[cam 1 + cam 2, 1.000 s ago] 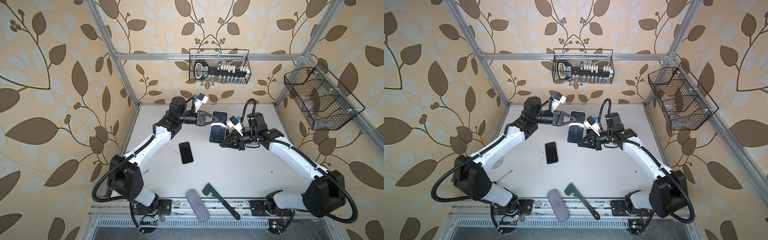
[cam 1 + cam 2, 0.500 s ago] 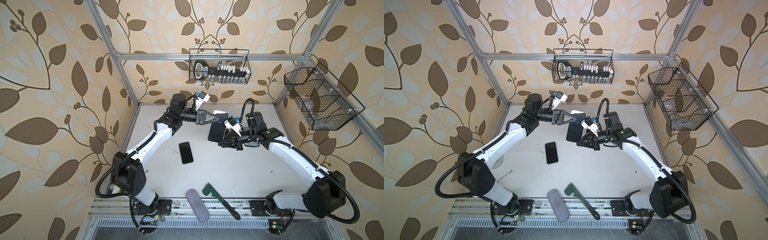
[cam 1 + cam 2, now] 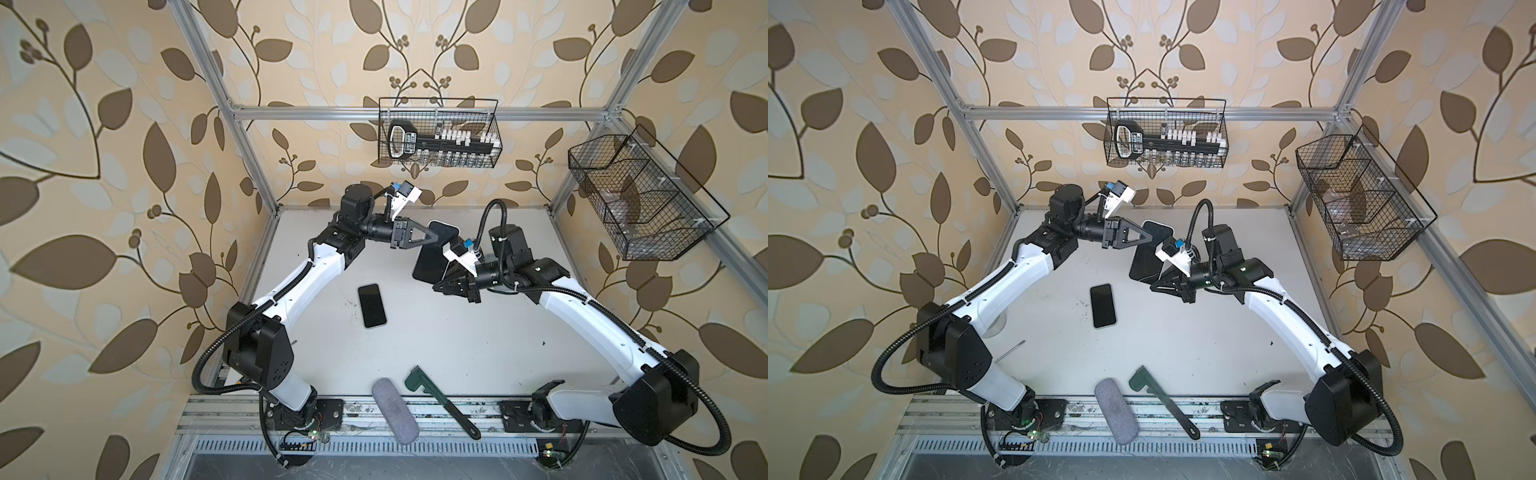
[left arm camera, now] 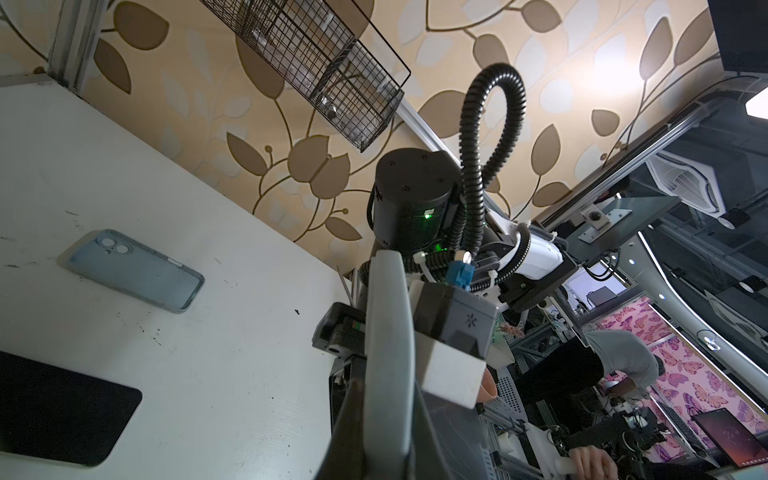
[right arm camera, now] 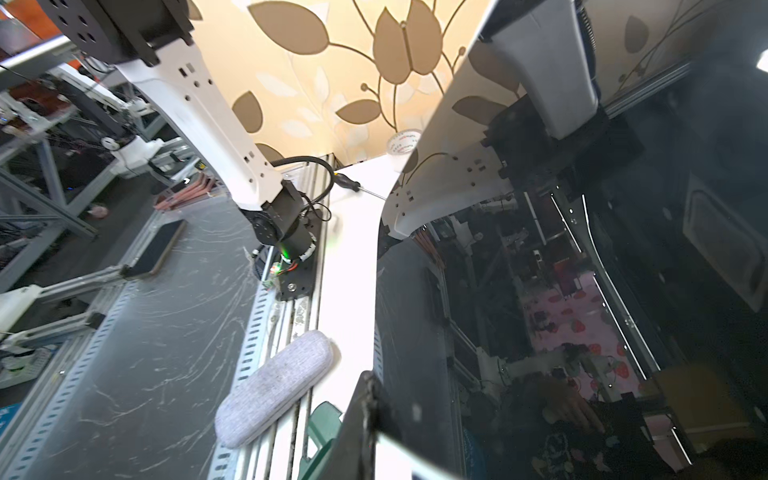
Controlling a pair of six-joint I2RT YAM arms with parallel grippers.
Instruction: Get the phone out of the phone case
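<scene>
Grey fabric pouch (image 3: 395,411) lies at the lower edge in both top views. Above centre, the right gripper (image 3: 438,286) is closed on the lower end of the raised phone (image 3: 426,264). The left gripper (image 3: 437,237) is closed on its upper end. Its grey rim is probably the phone's own frame (image 4: 388,353).

The table (image 3: 457,340) is matt white, scuffed and specked. The held phone (image 5: 582,291) shows a glossy black face that mirrors the room. The phone case (image 4: 133,270) looks like smooth, translucent pale-blue plastic. At the table's six o'clock, the pouch (image 3: 395,411) is rough grey cloth and the tool (image 3: 442,404) matt green plastic. At twelve o'clock, the basket (image 3: 436,99) is thin black wire on a brushed metal frame (image 3: 311,112).
</scene>
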